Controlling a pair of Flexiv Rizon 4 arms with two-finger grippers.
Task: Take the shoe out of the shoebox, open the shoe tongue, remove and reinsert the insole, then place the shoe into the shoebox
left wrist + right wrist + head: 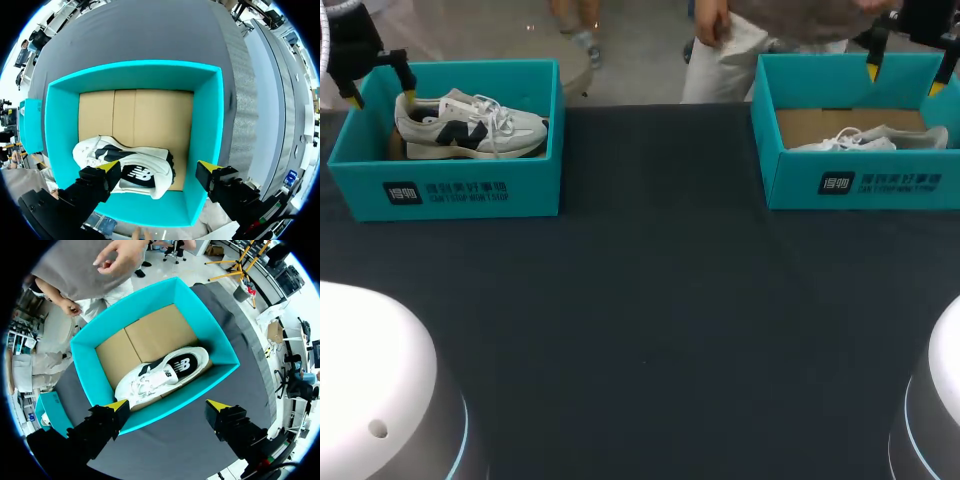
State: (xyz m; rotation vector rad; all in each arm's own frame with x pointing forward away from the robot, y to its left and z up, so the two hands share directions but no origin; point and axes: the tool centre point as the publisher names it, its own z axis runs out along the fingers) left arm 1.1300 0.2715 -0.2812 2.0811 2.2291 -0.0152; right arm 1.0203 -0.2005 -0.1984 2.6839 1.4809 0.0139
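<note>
In the head view, the left shoebox (470, 190), teal with a brown card floor, sits at the table's (660, 300) far left corner. The left shoe (470, 125) stands in it sole down, white and grey with a dark side mark and white laces. Its long axis runs along the table's far edge, heel to the left and toe toward the table's middle. The left gripper (382, 97) hovers over the box's far left corner by the heel, jaws spread wide. The right shoebox (790, 170), of the same teal, sits at the far right corner. The right shoe (865, 140) lies low on its card floor, pale with loose white laces, lengthwise along the far edge. The right gripper (903, 78) hangs above that box's far wall, jaws wide apart. In the left wrist view, the left gripper (159, 167) is over the left shoebox (207, 130). The left shoe (127, 170) lies under and between the spread fingers against the box wall nearest them, white with black patches, its length along that wall. In the right wrist view, the right gripper (167, 405) is wide open just outside the right shoebox (85, 365). The right shoe (162, 375) sits sole down ahead of it along the nearest wall, showing white upper, laces and a dark inner lining.
</note>
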